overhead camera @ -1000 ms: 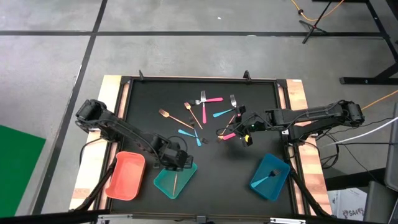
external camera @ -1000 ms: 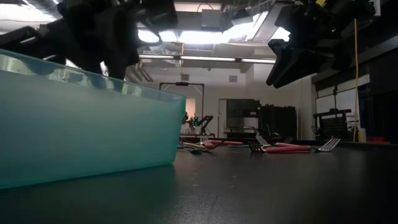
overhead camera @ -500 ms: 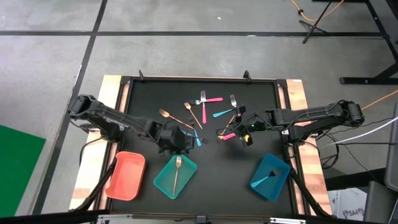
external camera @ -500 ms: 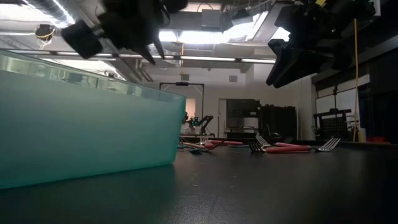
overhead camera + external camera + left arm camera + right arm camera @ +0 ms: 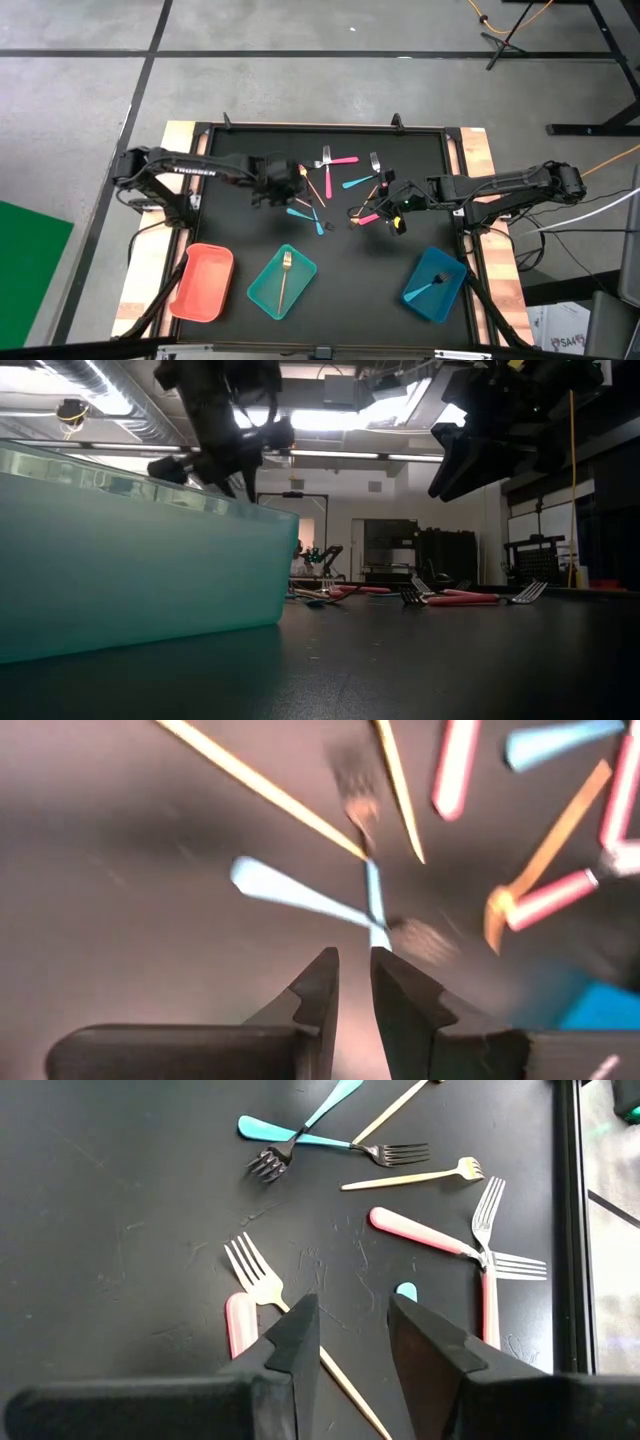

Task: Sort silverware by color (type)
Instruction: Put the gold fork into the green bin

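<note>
Black tabletop [image 5: 230, 240] carries three trays: teal tray [image 5: 281, 282] holds one gold fork [image 5: 285, 268]. Unsorted silverware [image 5: 330, 185] lies mid-table. My left gripper [image 5: 290, 182] hovers above it, jaws narrowly parted, empty. My right gripper [image 5: 396, 208] waits beside, parted, empty. Next: descend on one handle.

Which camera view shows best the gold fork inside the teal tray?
The high view: the gold fork lies fully visible in the teal tray. The low view shows only the tray's wall, which hides the fork. Neither wrist view shows it.
</note>
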You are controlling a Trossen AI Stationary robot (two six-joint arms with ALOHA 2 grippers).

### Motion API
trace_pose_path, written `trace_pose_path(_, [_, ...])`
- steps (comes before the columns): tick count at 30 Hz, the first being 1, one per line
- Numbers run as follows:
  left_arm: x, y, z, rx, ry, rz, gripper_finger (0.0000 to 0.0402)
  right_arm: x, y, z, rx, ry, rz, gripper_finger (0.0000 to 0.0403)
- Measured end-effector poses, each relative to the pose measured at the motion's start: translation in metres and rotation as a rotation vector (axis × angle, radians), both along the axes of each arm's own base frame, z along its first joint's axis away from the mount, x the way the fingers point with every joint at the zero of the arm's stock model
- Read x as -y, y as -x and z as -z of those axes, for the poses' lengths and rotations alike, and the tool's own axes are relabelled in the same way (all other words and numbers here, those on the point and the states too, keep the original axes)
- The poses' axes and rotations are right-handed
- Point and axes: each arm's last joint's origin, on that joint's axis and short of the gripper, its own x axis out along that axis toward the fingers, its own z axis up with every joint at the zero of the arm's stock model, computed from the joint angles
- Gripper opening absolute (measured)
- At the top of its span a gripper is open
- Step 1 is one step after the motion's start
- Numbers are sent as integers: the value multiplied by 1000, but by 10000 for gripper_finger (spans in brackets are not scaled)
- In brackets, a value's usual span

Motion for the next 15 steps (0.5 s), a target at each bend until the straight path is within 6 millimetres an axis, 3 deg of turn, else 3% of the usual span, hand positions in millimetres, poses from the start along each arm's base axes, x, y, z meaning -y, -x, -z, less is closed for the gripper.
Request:
trace_pose_path(9, [-42, 21, 9, -104, 25, -136, 57, 0, 0, 0, 0, 0, 0, 113])
trace_pose_path(15, [-50, 38, 32, -166, 100, -306, 57, 0, 0, 0, 0, 0, -1, 113])
